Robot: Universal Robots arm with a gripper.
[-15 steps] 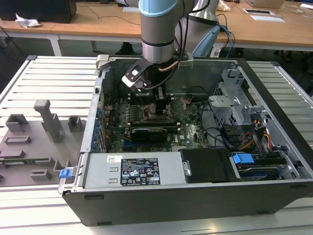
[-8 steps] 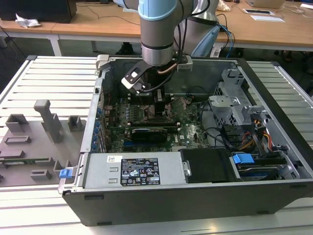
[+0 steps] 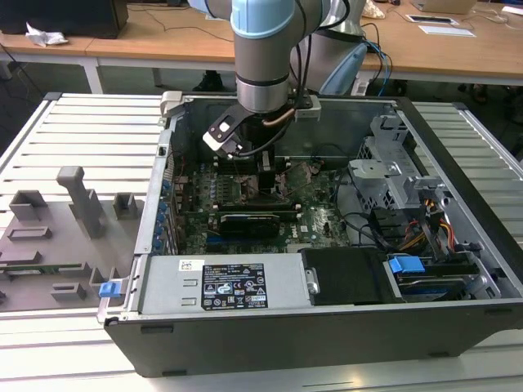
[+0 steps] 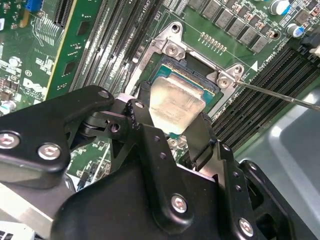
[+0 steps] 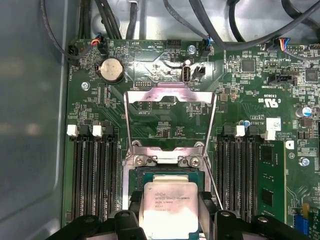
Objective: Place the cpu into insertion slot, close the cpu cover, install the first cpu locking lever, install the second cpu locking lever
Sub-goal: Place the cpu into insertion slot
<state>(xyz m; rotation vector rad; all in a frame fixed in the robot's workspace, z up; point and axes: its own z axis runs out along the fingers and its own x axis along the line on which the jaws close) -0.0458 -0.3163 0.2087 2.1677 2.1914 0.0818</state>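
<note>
Reaching down into an open desktop computer case (image 3: pixel 327 339), a robot arm's gripper (image 3: pixel 263 181) is clamping the cpu (image 4: pixel 175 102) by two opposite edges, its black fingers (image 4: pixel 200 135) pinched against the chip's sides and the silvery face turned up. The first step of the job, the placing of the chip, is the one in hand. In the first wrist view the cpu (image 5: pixel 169 205) is hanging squarely over the insertion slot (image 5: pixel 165 172), whose rim is peeking out beyond the chip's far edge, though whether the chip is already touching the pins is impossible to tell. The cpu cover (image 5: pixel 170 93) is standing swung open behind the socket, over the green motherboard (image 5: pixel 150 60) between the banks of memory slots (image 5: pixel 90 175), and a thin wire locking lever (image 4: pixel 280 96) is lying unlatched beside it. By the look of it, seating the chip is calling for a level, corner-true descent and a gentle release, since a skewed drop could be bending pins.
</note>
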